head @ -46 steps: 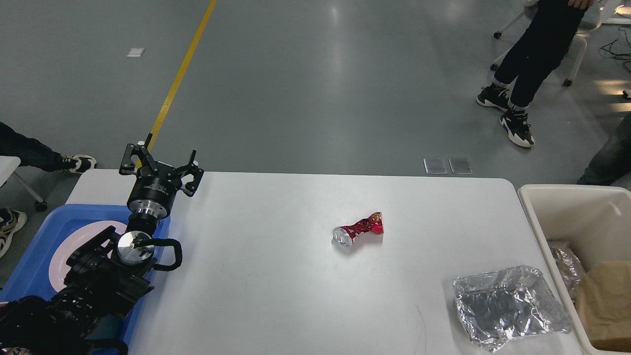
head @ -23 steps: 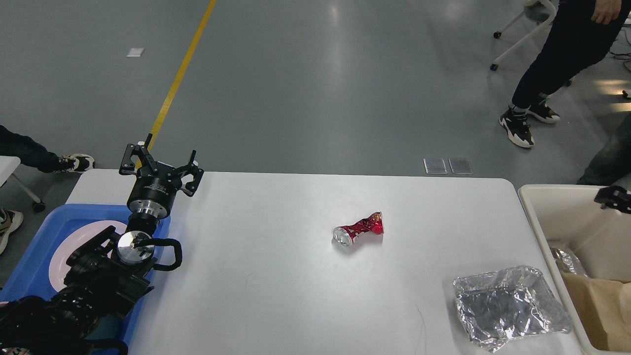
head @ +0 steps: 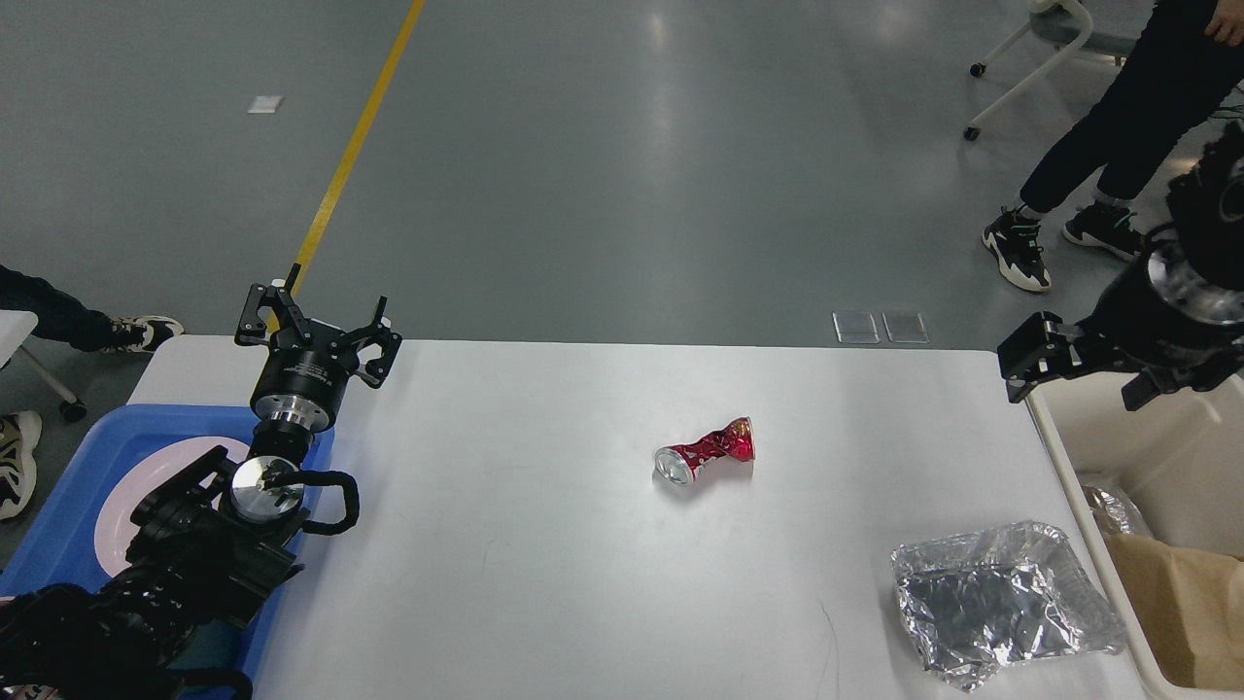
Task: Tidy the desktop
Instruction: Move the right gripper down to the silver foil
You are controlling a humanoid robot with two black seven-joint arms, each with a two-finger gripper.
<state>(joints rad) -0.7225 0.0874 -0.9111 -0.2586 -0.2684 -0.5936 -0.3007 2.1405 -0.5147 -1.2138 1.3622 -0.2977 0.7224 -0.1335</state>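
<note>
Head view: crushed can [head: 707, 452] mid desktop [head: 544, 544] (lying sideways), foil [head: 1001, 612] near bin [head: 1127, 437].

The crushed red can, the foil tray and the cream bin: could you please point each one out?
crushed red can [head: 708, 452], head view, its twisted middle.
foil tray [head: 1001, 608], head view, its crumpled centre.
cream bin [head: 1061, 457], head view, its left rim.

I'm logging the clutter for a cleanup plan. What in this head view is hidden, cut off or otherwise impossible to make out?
- Cream rectangular bin: cut off by the right and bottom edges; contents only partly seen.
- Blue plastic tray and its pale pink plate: largely covered by the left arm.
- Right gripper: dark and seen side-on, so its opening is unclear.
- Crushed red drink can: print too small to read.
</note>
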